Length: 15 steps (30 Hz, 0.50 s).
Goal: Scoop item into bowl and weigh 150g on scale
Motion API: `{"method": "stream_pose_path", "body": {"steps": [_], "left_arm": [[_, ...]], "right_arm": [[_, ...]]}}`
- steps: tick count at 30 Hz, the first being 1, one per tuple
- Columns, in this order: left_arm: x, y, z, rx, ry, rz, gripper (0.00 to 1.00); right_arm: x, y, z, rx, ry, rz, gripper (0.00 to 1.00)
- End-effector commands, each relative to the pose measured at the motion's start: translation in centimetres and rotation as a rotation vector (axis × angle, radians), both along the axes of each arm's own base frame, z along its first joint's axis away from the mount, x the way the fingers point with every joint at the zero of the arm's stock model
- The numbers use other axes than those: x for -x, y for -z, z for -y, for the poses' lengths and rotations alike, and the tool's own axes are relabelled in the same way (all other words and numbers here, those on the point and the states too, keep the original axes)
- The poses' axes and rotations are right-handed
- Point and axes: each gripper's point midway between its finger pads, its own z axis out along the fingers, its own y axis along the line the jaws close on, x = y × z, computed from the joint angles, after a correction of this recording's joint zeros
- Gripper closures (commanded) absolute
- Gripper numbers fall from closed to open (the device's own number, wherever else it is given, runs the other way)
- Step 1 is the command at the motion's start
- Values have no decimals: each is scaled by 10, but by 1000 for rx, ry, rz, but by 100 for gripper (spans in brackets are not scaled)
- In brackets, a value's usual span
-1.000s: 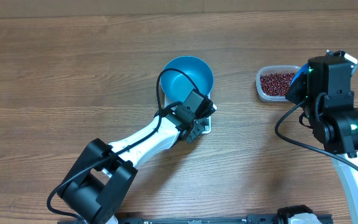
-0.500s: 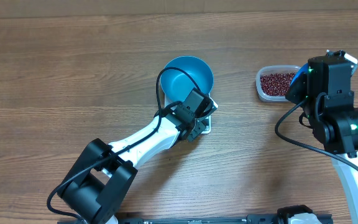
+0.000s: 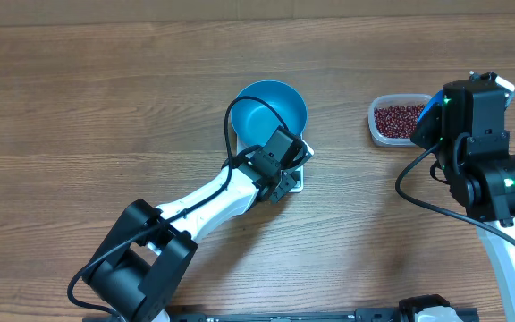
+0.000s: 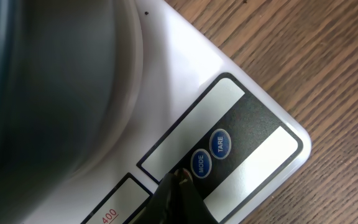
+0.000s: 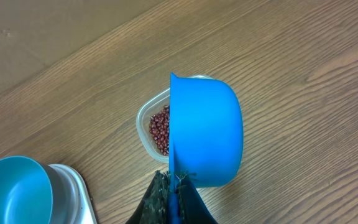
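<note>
Treat tiny dark red-brown beans, heaped in the clear plastic tub far right, as light, loose, spill-prone, lifting from beneath with the small blue scoop clamped in the right gripper, left gripper pinched together at the flat white scale under the round blue bowl.

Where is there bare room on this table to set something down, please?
Free: the bare wood left of the bowl, the strip between bowl and tub, and the wood in front of that strip. Crowded: the scale, left fingers on it, and the tub, beside the scoop.
</note>
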Motion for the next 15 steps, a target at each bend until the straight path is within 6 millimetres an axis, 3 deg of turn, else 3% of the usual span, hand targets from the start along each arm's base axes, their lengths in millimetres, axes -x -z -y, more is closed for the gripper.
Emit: {"method": "stream_pose_path", "body": {"steps": [1, 15], "left_arm": [[4, 10, 1, -15, 23, -15, 96], [3, 21, 1, -33, 30, -22, 96]], "right_arm": [[-2, -14, 1, -9, 7, 44, 96], [-1, -13, 2, -8, 7, 35, 96]]}}
